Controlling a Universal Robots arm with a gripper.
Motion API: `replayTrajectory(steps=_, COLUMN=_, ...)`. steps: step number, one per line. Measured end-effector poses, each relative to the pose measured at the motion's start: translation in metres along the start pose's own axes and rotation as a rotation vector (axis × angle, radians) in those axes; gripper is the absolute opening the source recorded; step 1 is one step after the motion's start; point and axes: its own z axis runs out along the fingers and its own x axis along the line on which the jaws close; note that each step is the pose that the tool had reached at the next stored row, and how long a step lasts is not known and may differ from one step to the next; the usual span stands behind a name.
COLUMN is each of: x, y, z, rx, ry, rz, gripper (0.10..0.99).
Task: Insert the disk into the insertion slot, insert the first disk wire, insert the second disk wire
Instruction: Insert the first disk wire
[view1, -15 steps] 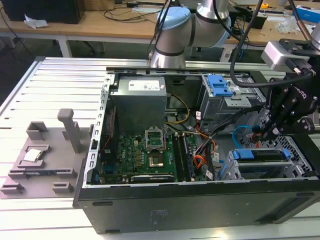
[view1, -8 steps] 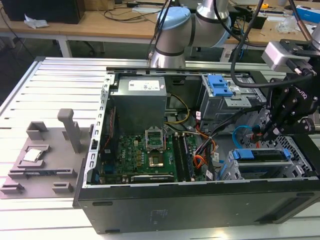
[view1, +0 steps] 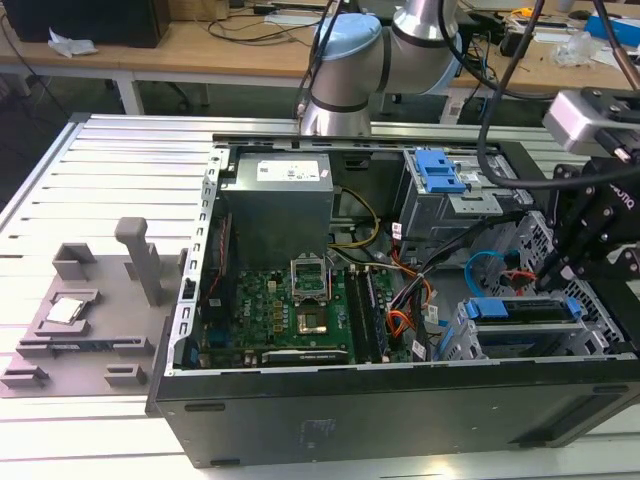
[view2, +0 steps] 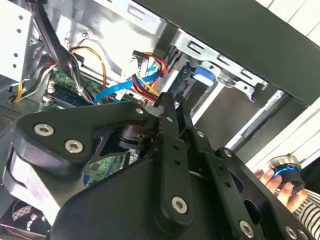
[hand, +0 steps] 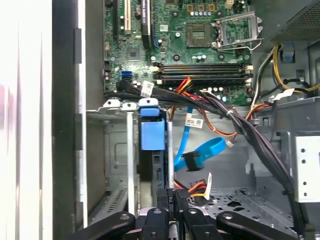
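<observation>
Gripper (hand: 172, 202) pinches a black wire connector (hand: 171, 196) end-on, lined up with the disk's exposed end, probably so it pushes straight in. Disk (hand: 152, 136) already sits in the insertion slot (hand: 116, 150), blue carrier tab outward. 1 blue cable (hand: 205, 151) hangs loose beside it.
</observation>
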Motion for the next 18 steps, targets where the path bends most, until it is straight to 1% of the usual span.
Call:
replayTrajectory(steps=2, x=0.0036, y=-0.0001, z=0.0000, rx=0.000, ry=-0.0001, rz=0.000, gripper=0.176)
replayTrajectory(steps=5, x=0.0128, y=-0.0002, z=0.0000, rx=0.000, ry=0.0000, rz=0.000, gripper=0.176)
replayTrajectory(steps=8, x=0.0175, y=-0.0003, z=0.0001, rx=0.000, ry=0.0000, rz=0.000, gripper=0.176)
replayTrajectory(steps=12, x=0.0188, y=-0.0004, z=0.0034, rx=0.000, ry=-0.0002, rz=0.000, gripper=0.176)
replayTrajectory(steps=16, x=0.0188, y=-0.0009, z=0.0100, rx=0.000, ry=-0.0001, rz=0.000, gripper=0.176)
replayTrajectory(steps=18, x=0.0187, y=-0.0010, z=0.0114, rx=0.000, ry=-0.0004, rz=0.000, gripper=0.176)
